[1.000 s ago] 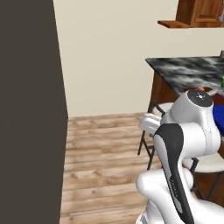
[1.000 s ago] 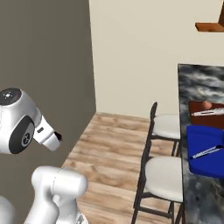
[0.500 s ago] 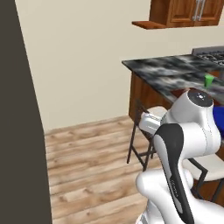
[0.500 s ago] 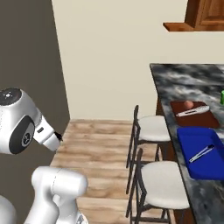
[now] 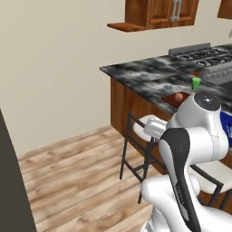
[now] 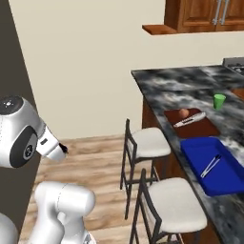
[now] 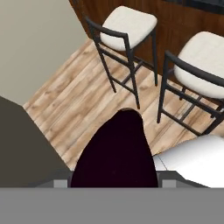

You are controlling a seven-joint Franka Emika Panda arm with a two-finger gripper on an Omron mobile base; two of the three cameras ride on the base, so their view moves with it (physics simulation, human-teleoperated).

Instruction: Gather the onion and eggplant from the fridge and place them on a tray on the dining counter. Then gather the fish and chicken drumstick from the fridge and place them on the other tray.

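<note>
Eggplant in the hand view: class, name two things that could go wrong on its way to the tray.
1. Two stools stand close against the counter; the base or arm could bump them.
2. The brown tray already holds the onion and a utensil, so the eggplant may roll off.

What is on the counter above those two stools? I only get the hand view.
Observer: A blue tray lies on the counter by the nearer stool, with a slim pale utensil in it.
Operator: Is anything else up there?
Observer: Yes, a brown tray just beyond the blue one already carries the onion.
</note>
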